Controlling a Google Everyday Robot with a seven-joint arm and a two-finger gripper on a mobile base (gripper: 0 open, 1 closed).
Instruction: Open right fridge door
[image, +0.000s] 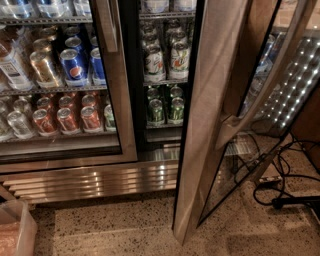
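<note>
the right fridge door (212, 120) stands open, turned nearly edge-on to the camera. its wide brushed-steel frame runs as a slanted band from the top centre of the frame down to the floor at bottom centre. its long bowed handle (262, 90) arcs from the upper right corner down to the middle of the steel band, and the black-bordered glass pane (235, 170) shows at a steep angle just right of it.

the hand is nowhere in the frame, but it is shut, and i cannot tell whether it has hold of anything.

behind the open door, in the centre of the frame, the uncovered shelves hold pale cans with green labels (178, 59) on top and green cans (166, 110) below. on the left the other glass door (122, 105) is closed. behind its pane are blue pepsi cans (74, 65) and gold cans (44, 67) on the upper shelf, and red cans (66, 120) on the one under it.

a ribbed steel grille (90, 182) runs along the fridge base, above a speckled floor (110, 225). a clear plastic bin (19, 227) sits in the lower left corner. at lower right, black cables (287, 182) loop over the floor, and rows of small white lights (295, 87) glow at upper right past the handle.
</note>
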